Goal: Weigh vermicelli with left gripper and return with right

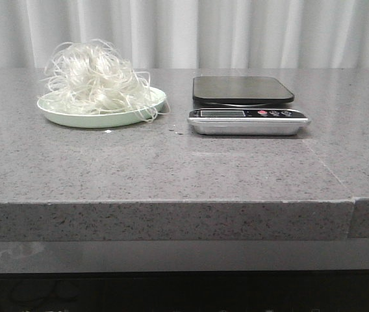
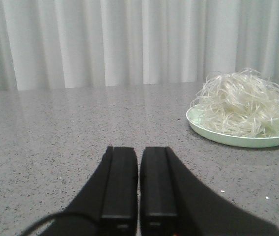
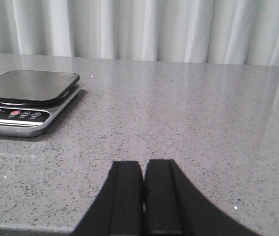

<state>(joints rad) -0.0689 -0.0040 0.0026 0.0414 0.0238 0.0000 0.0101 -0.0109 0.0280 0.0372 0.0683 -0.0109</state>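
Only the claws of the robot are visible, each in its own wrist view. The left claw (image 2: 138, 189) has two flat, matte black fingers (image 2: 120, 184) with long rectangular pads, and they widen into a broad black base. A thin black cable (image 2: 56, 219) curves beside the base. The right claw (image 3: 143, 194) looks the same: two black fingers (image 3: 163, 196) with straight edges and a flared black base. Small screw-like spots can be seen on the left claw's base.

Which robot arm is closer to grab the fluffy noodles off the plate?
Probably the left. The vermicelli on its plate sits on the robot's left side and shows just ahead of the left gripper. The right gripper sees only the scale. Both grippers are shut and empty.
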